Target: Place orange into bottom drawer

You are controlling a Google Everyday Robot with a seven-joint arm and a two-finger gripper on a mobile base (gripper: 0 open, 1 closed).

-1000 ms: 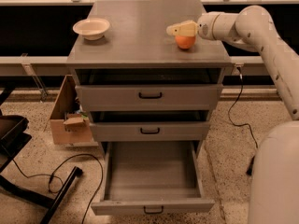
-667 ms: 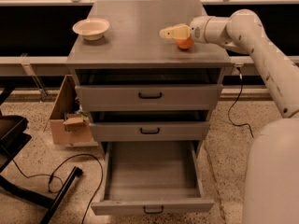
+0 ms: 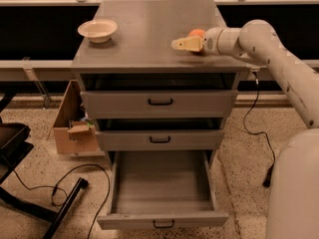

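The orange [image 3: 196,33] sits on the right part of the grey cabinet top [image 3: 144,39], and only its upper part shows behind the gripper. My gripper [image 3: 180,44] reaches in from the right, low over the top, right in front of the orange and pointing left. The bottom drawer [image 3: 159,185] is pulled out wide below, and its grey tray holds nothing. The two shallower drawers above it are partly open.
A cream bowl [image 3: 97,30] stands at the top's back left. A cardboard box [image 3: 74,126] sits on the floor left of the cabinet. A black cable [image 3: 75,183] and a black chair base [image 3: 15,148] lie at lower left. My white base [image 3: 294,188] stands at right.
The gripper has moved down toward the cabinet top. The orange, before showing below its fingers, now shows only partly behind it.
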